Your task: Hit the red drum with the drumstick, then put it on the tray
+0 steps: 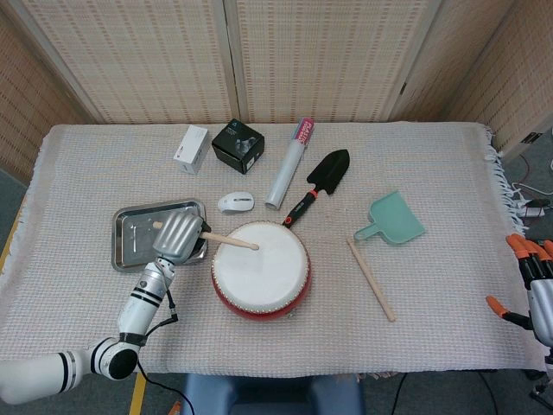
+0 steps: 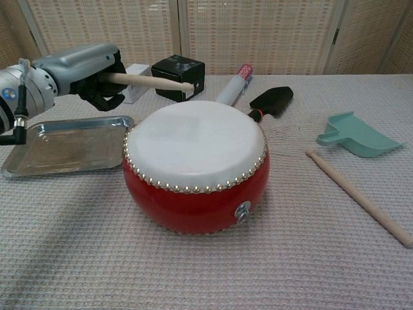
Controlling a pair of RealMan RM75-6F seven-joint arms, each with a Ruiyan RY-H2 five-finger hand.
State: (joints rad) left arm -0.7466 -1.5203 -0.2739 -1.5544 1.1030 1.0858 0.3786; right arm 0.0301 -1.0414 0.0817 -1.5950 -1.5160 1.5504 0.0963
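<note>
The red drum [image 1: 260,270] [image 2: 196,166] with its white skin stands at the table's middle front. My left hand [image 1: 179,236] [image 2: 80,73] grips a wooden drumstick [image 1: 233,241] [image 2: 151,81] just left of the drum. The stick lies nearly level, its tip lifted clear above the far left part of the skin. A metal tray [image 1: 141,232] [image 2: 68,145] lies to the left of the drum, partly under the hand. My right hand [image 1: 534,284] hangs off the table's right edge with its fingers apart, holding nothing.
A second drumstick [image 1: 371,278] [image 2: 359,196] lies right of the drum, beside a teal scoop [image 1: 393,220] [image 2: 358,136]. Behind the drum are a black trowel [image 1: 319,183], a white tube [image 1: 289,166], a computer mouse [image 1: 235,202], a black box [image 1: 238,145] and a white box [image 1: 191,149].
</note>
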